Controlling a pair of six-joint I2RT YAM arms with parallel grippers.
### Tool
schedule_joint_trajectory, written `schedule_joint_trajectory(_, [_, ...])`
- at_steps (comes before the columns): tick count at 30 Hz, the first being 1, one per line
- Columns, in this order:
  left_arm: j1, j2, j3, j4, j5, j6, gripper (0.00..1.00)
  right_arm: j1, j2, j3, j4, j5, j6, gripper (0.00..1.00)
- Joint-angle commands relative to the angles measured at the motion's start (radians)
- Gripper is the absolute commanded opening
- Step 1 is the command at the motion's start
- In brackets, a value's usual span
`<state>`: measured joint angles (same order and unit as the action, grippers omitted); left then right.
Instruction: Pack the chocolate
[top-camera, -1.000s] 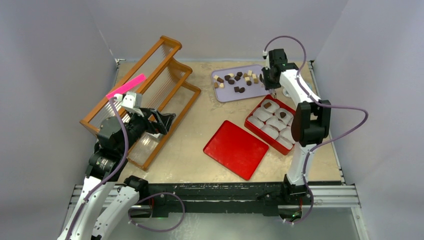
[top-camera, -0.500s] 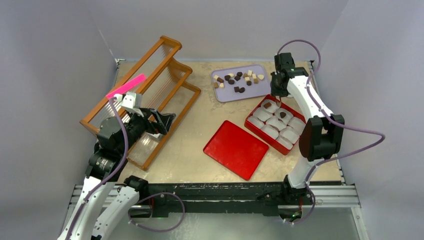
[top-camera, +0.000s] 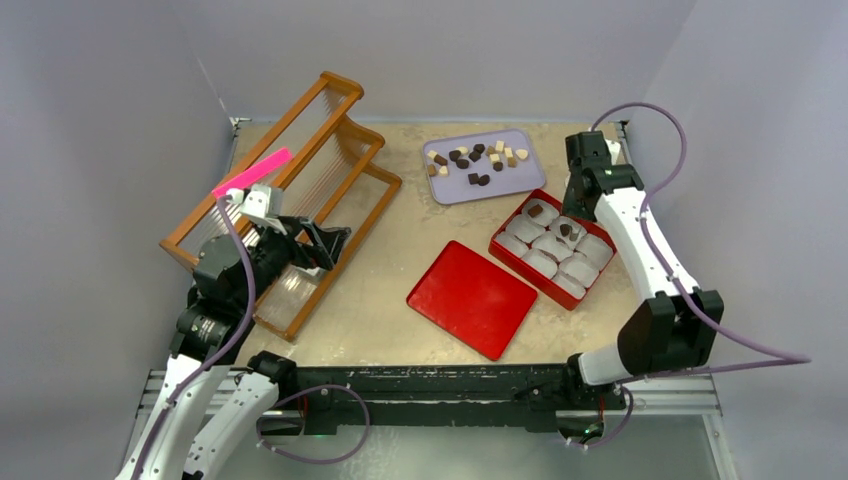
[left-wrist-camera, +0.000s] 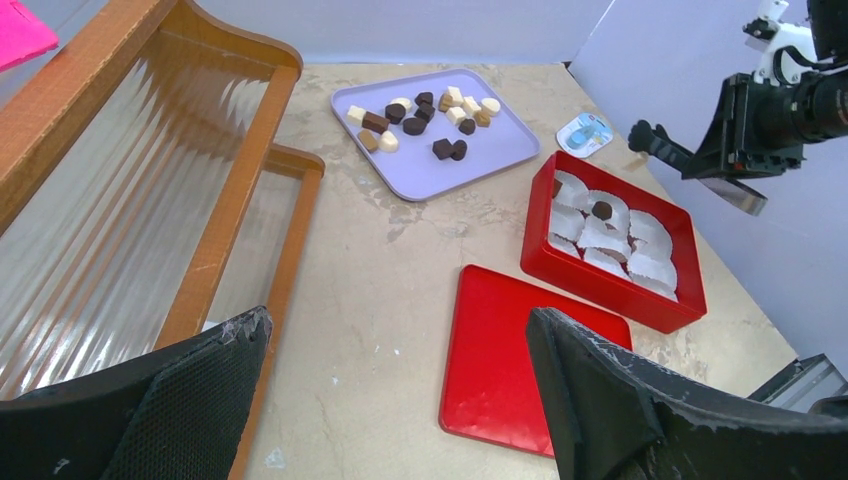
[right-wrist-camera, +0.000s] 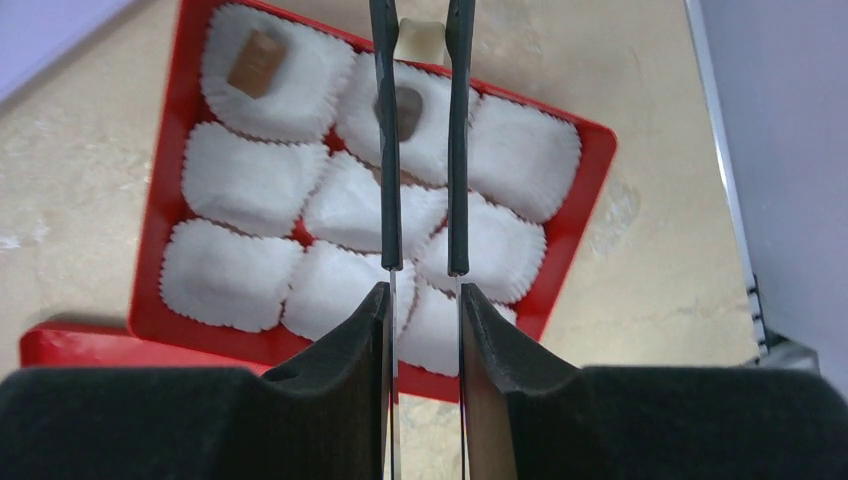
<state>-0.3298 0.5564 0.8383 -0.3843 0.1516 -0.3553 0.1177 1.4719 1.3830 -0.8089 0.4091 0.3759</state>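
Note:
The chocolate (top-camera: 478, 160) lies as several dark, mid-brown and cream pieces on a lavender tray (top-camera: 450, 188), also in the left wrist view (left-wrist-camera: 425, 108). The red box (top-camera: 503, 232) holds white paper cups; one has a mid-brown piece (right-wrist-camera: 258, 62), another a dark piece (right-wrist-camera: 408, 110). My right gripper (right-wrist-camera: 422, 295) is shut on thin metal tweezers (right-wrist-camera: 458, 150), whose black tips pinch a cream piece (right-wrist-camera: 421, 40) above the box's far rim. In the top view this gripper (top-camera: 580, 195) hangs at the box's far right corner. My left gripper (left-wrist-camera: 395, 330) is open and empty.
The flat red lid (top-camera: 472, 298) lies on the table left of the box. A wooden rack (top-camera: 300, 170) fills the left side, with my left gripper (top-camera: 325, 245) over it and a pink strip (top-camera: 251, 172) nearby. A small blue-and-white round item (left-wrist-camera: 585, 130) lies beside the tray.
My right arm has swung from the tray's right end toward the right and nearer, to the box's far edge, carrying the tweezers. The left arm has not moved.

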Motion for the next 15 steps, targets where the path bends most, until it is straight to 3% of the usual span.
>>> schedule_joint_trajectory(1, [-0.006,-0.016,0.007,0.015,-0.004,0.001,0.98,-0.002,-0.08,-0.052,-0.048,0.083,0.068,0.24])
schedule_joint_trajectory(15, [-0.027,-0.033,0.008,0.013,-0.013,0.004,0.98,-0.004,-0.089,-0.152,-0.07,0.131,0.116,0.25])
